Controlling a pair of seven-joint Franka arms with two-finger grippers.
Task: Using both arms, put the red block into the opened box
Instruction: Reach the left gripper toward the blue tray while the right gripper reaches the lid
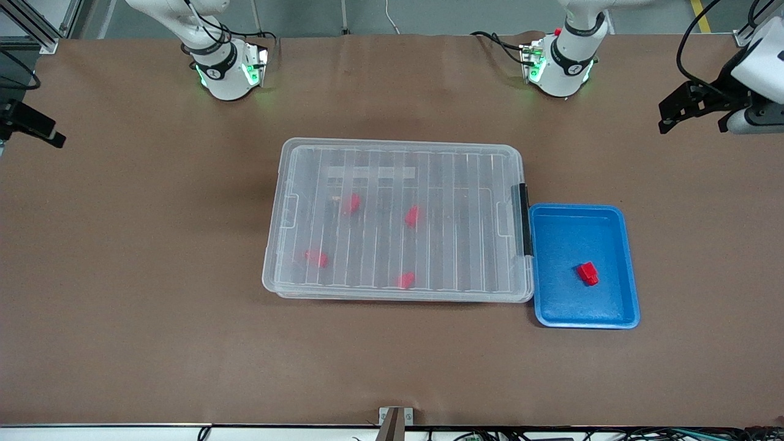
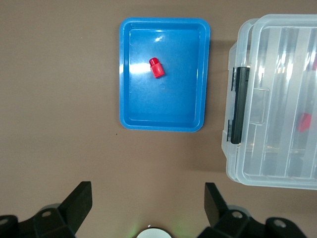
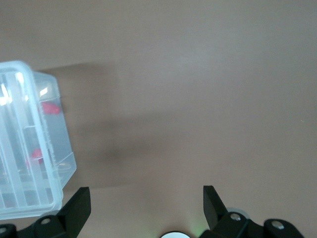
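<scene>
The red block (image 1: 588,273) (image 2: 157,68) lies alone in a small blue tray (image 1: 634,306) (image 2: 124,74). Beside the tray sits the box (image 1: 398,147) (image 2: 277,29) (image 3: 29,148), a clear bin with its ribbed lid down and its black latch (image 1: 523,220) (image 2: 241,104) facing the tray. Several more red blocks (image 1: 351,203) show through the lid. My left gripper (image 1: 667,119) (image 2: 147,193) hangs open and empty over bare table at the left arm's end. My right gripper (image 1: 37,125) (image 3: 146,194) hangs open and empty over bare table at the right arm's end.
Brown table surface (image 1: 153,275) spreads wide on all sides of the box and tray. The two arm bases (image 1: 226,67) (image 1: 560,64) stand along the table edge farthest from the front camera. A small metal bracket (image 1: 395,419) sits at the nearest edge.
</scene>
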